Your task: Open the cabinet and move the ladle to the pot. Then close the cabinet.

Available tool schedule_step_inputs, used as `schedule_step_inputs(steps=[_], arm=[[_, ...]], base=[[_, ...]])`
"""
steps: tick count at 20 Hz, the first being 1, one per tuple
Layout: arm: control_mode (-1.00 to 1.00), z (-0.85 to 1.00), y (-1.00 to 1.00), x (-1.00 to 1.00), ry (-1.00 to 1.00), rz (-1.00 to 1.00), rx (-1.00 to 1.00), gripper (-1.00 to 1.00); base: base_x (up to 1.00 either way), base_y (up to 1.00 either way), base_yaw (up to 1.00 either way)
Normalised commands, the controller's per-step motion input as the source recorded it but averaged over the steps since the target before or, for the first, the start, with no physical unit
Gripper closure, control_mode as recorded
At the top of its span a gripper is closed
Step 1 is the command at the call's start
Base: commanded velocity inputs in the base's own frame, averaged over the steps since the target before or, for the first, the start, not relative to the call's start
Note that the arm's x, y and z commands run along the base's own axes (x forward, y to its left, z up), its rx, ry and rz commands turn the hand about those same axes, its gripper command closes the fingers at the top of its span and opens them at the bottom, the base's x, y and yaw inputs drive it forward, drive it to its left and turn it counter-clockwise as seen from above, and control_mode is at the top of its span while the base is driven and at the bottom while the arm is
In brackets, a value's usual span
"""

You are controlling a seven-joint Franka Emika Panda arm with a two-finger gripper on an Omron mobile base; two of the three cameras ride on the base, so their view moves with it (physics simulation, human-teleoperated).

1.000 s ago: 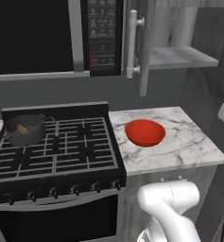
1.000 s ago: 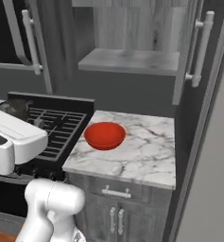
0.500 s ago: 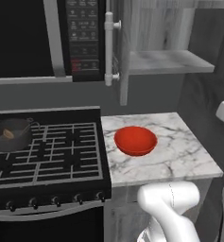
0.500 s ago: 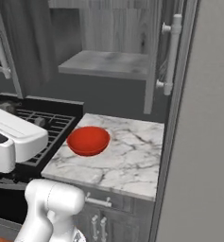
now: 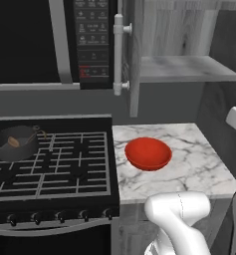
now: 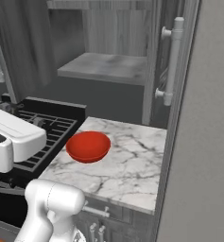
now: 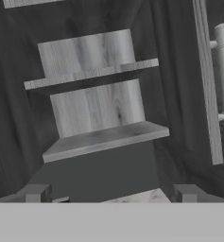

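— Where is your arm (image 5: 179, 219) sitting?

— You see its white base link low in the left base view, rising from the bottom right. In the right base view the same rounded link (image 6: 49, 208) rises at the lower left, and a long white segment (image 6: 14, 137) with a dark joint lies roughly level across the left edge, above it.

— And your gripper (image 7: 111, 194)?

— In the hand view, its two dark fingertips (image 7: 35, 193) stand far apart at the bottom, one to each side, nothing between them. The jaws are spread wide and hold nothing.

— Which way does the hand point?

— Probably forward and slightly up, though you can't judge the tilt well.
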Motion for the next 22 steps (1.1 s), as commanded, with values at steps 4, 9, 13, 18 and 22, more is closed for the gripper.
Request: schedule_step_inputs(steps=[4, 9, 13, 18, 22], arm=[[1.0, 0.0, 0.0, 0.0, 0.0, 0.0, 0.0, -1.0], [1.0, 0.0, 0.0, 0.0, 0.0, 0.0, 0.0, -1.0], [1.0, 0.0, 0.0, 0.0, 0.0, 0.0, 0.0, -1.0], [1.0, 0.0, 0.0, 0.0, 0.0, 0.0, 0.0, -1.0], [1.0, 0.0, 0.0, 0.0, 0.0, 0.0, 0.0, -1.0]], base=[[0.58, -0.38, 0.01], [0.6, -0.2, -0.04], [0.5, -0.08, -0.09], [0.42, -0.02, -0.19], [0.46, 0.0, -0.27]])
